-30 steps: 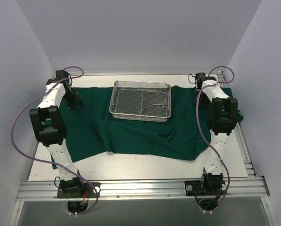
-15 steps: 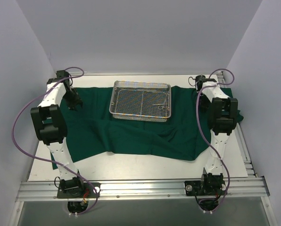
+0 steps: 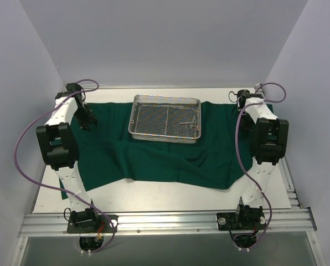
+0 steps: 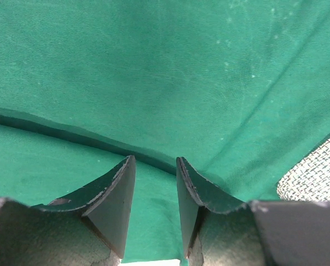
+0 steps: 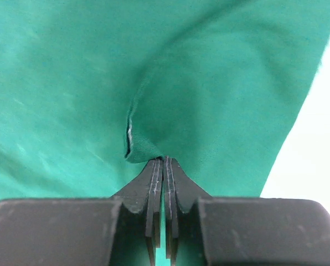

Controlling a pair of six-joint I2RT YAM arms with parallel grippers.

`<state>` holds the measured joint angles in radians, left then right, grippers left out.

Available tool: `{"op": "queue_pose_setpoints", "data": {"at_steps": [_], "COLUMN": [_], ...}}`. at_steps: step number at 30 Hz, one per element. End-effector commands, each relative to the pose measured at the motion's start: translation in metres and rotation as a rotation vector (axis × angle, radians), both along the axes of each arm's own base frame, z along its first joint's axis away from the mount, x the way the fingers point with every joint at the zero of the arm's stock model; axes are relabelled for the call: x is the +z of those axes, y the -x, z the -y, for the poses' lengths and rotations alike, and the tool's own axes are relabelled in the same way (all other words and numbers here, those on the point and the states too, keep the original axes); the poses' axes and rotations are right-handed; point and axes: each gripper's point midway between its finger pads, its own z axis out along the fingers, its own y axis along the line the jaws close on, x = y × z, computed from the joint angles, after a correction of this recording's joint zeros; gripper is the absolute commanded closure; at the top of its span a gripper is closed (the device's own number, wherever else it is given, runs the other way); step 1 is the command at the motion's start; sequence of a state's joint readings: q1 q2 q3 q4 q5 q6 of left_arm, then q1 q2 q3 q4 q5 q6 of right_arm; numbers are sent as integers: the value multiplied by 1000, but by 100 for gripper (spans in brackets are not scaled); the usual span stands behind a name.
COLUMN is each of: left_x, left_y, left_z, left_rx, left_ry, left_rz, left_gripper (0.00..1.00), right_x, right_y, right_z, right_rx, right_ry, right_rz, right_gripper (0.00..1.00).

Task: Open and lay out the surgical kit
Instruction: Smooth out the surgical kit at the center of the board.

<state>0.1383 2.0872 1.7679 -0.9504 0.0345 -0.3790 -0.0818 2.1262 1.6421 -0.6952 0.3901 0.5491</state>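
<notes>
The drape [image 3: 154, 158], dark green and creased, covers the table's [image 3: 165, 197] far half. The wire-mesh tray [image 3: 164, 136] sits on it (thin steel instruments [image 3: 190, 123], perhaps scissors, at its right end). The right gripper [image 5: 163, 159] is clamped on a drape fold near the far right corner. The left gripper [image 4: 154, 162], jaws slightly apart and empty, hovers over the left side.

High overview; wrist close-ups of drape [image 4: 154, 66]

Both arms extended far; left tool [image 4: 154, 165] fingers apart; right tool [image 5: 163, 162] pinched closed on drape [image 5: 71, 83].
</notes>
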Motion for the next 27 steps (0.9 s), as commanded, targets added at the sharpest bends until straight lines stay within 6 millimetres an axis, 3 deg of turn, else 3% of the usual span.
{"op": "queue_pose_setpoints", "data": {"at_steps": [1, 3, 6, 10, 11, 13, 14, 16, 17, 18, 21, 22, 24, 25, 27], "left_x": [1, -2, -13, -22, -22, -22, -22, -20, -19, -20, -15, -14, -10, -8, -2], "left_y": [-1, 3, 11, 16, 17, 15, 15, 11, 10, 10, 7, 7, 7, 6, 5], "left_z": [-12, -19, -26, -31, -32, -30, -29, -29, -28, -28, -26, -26, -22, -18, -17], "left_rx": [2, 19, 44, 63, 66, 70, 70, 69, 66, 65, 52, 50, 26, 9, -21], "left_ry": [-10, -6, 23, 37, 43, 58, 62, 67, 74, 74, 77, 75, 66, 55, 17], "left_rz": [-4, -4, -26, -46, -48, -43, -43, -37, -34, -40, -28, -26, -19, -16, -13], "left_gripper": [55, 56, 55, 55, 55, 56, 56, 55, 55, 55, 49, 44, 39, 36, 33], "right_x": [64, 75, 100, 125, 137, 149, 157, 160, 154, 151, 147, 143, 146, 150, 150], "right_y": [37, 57, 104, 195, 223, 248, 265, 275, 277, 273, 232, 202, 158, 118, 76], "right_z": [22, 29, 34, 52, 47, 43, 36, 26, 22, 20, 26, 36, 33, 39, 36], "right_rx": [-78, -117, -180, -361, -391, -442, -459, -442, -434, -411, -326, -310, -246, -219, -161], "right_ry": [63, 44, 35, 14, 20, 26, 26, 5, -15, -37, -87, -88, -95, -87, -81], "right_rz": [56, 63, 78, 68, 78, 113, 155, 199, 186, 186, 199, 238, 305, 360, 380], "right_gripper": [100, 100, 100, 100, 100, 100, 96, 81, 61, 53, 44, 43, 42, 40, 36]}}
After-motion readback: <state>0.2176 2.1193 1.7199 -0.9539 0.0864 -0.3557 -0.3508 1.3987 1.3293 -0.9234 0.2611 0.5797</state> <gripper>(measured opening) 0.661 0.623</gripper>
